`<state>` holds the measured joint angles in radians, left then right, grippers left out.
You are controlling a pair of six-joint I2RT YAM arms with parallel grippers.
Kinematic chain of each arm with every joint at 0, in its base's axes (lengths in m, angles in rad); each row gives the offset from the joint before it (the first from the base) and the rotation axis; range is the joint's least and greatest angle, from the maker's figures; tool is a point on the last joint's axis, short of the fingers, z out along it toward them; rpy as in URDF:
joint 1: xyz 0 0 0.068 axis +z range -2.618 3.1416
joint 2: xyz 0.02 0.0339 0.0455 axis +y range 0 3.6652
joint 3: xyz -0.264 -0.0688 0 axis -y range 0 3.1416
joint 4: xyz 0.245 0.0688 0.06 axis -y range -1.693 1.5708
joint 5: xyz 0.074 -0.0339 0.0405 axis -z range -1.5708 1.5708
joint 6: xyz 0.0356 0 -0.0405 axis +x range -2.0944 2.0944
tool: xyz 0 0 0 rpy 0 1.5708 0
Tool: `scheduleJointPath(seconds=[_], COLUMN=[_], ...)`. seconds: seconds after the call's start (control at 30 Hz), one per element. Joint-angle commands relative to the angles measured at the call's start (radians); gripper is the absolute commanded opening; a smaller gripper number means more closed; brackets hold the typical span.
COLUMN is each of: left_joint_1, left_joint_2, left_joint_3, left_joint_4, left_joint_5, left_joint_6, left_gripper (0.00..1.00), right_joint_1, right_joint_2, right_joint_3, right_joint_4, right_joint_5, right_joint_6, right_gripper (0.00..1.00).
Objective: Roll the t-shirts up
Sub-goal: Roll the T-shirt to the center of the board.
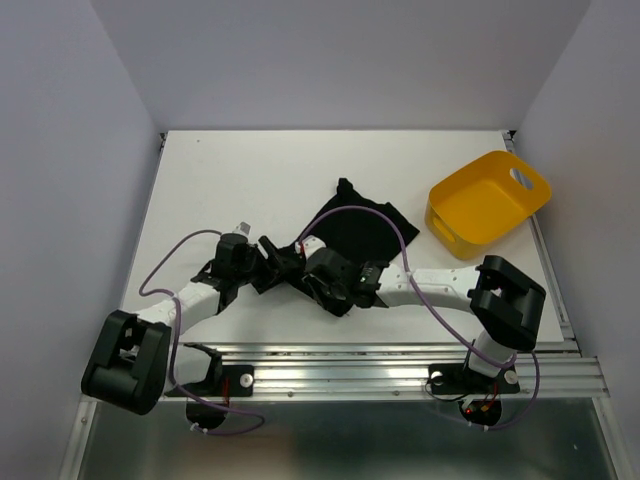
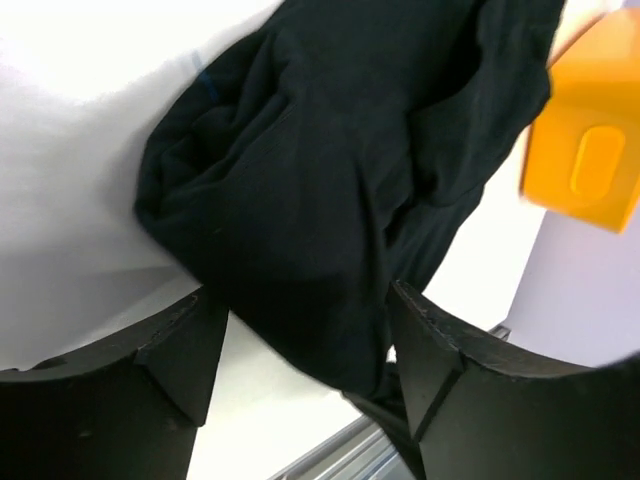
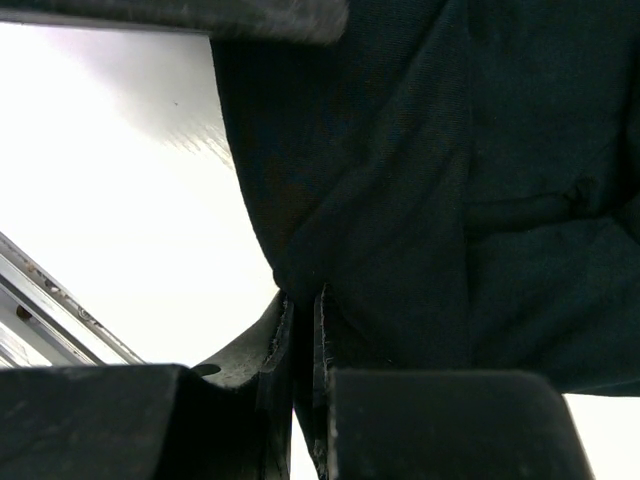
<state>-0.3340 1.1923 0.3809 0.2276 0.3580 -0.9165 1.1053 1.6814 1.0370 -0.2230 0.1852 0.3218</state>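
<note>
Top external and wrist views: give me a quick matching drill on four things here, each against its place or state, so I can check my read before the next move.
Things:
1. t-shirt
2. yellow tub
3. left gripper
4. right gripper

Place or state:
A. fingers pinched shut on black cloth
B. at the far right of the table, nothing visible inside
C. fingers apart, black cloth lying between them
D. bunched up near the middle of the table

Pairs: 1-D, 2-B, 3-C, 4-A
</note>
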Motion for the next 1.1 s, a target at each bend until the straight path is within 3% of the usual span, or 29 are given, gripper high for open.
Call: scheduleJointPath(seconds=[0.0, 0.07, 0.17, 0.2, 0.3, 0.33, 0.37, 0.43, 0.47, 0.53, 0.77, 1.07], left_joint_1=[-0.014, -0.014, -0.014, -0.013, -0.014, -0.014, -0.014, -0.014, -0.013, -0.014, -0.014, -0.014], left_joint_2=[0.009, 0.029, 0.062, 0.075, 0.084, 0.087, 0.086, 0.072, 0.066, 0.050, 0.056, 0.067], left_joint_3=[-0.010, 0.001, 0.016, 0.022, 0.029, 0.039, 0.045, 0.053, 0.058, 0.081, 0.173, 0.190], left_joint_4=[0.142, 0.144, 0.142, 0.141, 0.128, 0.115, 0.099, 0.066, 0.029, -0.014, -0.181, -0.195], left_joint_5=[-0.037, -0.045, -0.045, -0.044, -0.037, -0.040, -0.042, -0.045, -0.054, -0.062, -0.071, -0.070], left_joint_6=[-0.044, -0.044, -0.039, -0.038, -0.036, -0.035, -0.032, -0.041, -0.041, -0.044, -0.013, -0.007], left_gripper=[0.73, 0.66, 0.41, 0.25, 0.00, 0.00, 0.00, 0.00, 0.00, 0.00, 0.00, 0.00], right_joint_1=[-0.010, -0.010, -0.010, -0.010, -0.010, -0.010, -0.010, -0.010, 0.002, 0.025, 0.155, 0.261], right_joint_2=[-0.042, -0.042, -0.045, -0.046, -0.058, -0.061, -0.063, -0.072, -0.077, -0.083, -0.057, 0.044], right_joint_3=[0.014, 0.014, 0.011, 0.011, 0.011, 0.015, 0.018, 0.031, 0.034, 0.043, 0.041, 0.026], right_joint_4=[0.047, 0.047, 0.047, 0.045, 0.031, 0.027, 0.018, -0.010, -0.025, -0.039, -0.050, -0.006], right_joint_5=[-0.027, -0.029, -0.026, -0.021, 0.005, 0.014, 0.032, 0.057, 0.100, 0.184, 0.413, 0.568], right_joint_6=[0.017, 0.019, 0.019, 0.019, 0.010, 0.003, -0.016, -0.029, -0.045, -0.078, -0.170, -0.234], right_gripper=[0.01, 0.01, 0.01, 0.01, 0.06, 0.10, 0.25, 0.43, 0.60, 0.70, 0.79, 0.77])
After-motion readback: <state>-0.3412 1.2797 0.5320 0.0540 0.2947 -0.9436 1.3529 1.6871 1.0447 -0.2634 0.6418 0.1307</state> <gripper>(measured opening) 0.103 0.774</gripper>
